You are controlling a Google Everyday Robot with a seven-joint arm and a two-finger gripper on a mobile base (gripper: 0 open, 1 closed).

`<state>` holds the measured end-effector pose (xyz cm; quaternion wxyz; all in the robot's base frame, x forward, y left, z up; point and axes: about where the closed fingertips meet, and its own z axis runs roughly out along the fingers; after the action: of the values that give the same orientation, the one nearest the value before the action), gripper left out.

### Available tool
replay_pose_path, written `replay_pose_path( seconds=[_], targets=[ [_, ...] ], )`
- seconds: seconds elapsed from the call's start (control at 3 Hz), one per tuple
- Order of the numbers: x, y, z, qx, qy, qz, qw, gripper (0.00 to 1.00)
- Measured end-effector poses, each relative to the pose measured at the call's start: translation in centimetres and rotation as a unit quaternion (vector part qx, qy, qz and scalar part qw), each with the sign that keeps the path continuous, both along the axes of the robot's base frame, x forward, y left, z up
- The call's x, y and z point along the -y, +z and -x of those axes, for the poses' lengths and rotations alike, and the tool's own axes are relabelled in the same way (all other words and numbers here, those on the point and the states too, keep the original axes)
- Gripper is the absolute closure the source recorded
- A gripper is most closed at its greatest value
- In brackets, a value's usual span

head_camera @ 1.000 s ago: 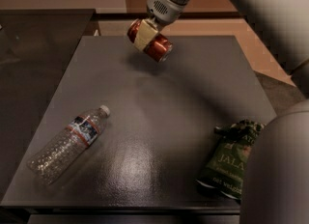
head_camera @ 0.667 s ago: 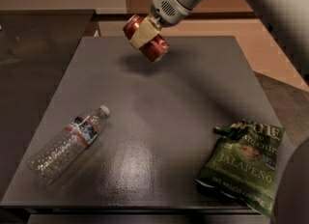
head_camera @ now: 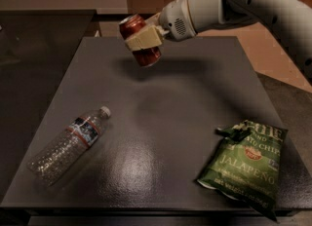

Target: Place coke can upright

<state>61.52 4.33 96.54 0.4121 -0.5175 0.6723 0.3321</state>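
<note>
The red coke can [head_camera: 132, 26] is held in the air above the far middle of the dark table [head_camera: 175, 103], tilted with its silver top pointing up and to the left. My gripper [head_camera: 142, 39] is shut on the can's middle, its cream fingers [head_camera: 144, 38] wrapped across the can. The white arm reaches in from the upper right. The can casts a shadow on the table below it.
A clear plastic water bottle [head_camera: 68, 144] lies on its side at the front left. A green jalapeño chip bag [head_camera: 246, 164] lies at the front right. A dark counter [head_camera: 39, 35] stands to the left of the table.
The arm has swung lower and more level, and the can has turned closer to upright while staying in the gripper above the far part of the table.
</note>
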Motion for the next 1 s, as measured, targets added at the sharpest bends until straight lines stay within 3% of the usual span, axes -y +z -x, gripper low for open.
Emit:
replay_pose_path(
  seconds=[0.33, 1.0],
  targets=[
    [-0.1, -0.4, 0.8, 0.011, 0.008, -0.061, 0.9981, 1.0],
    [0.7, -2.7, 1.5, 0.017, 0.016, -0.114, 0.9932, 1.0]
  ],
)
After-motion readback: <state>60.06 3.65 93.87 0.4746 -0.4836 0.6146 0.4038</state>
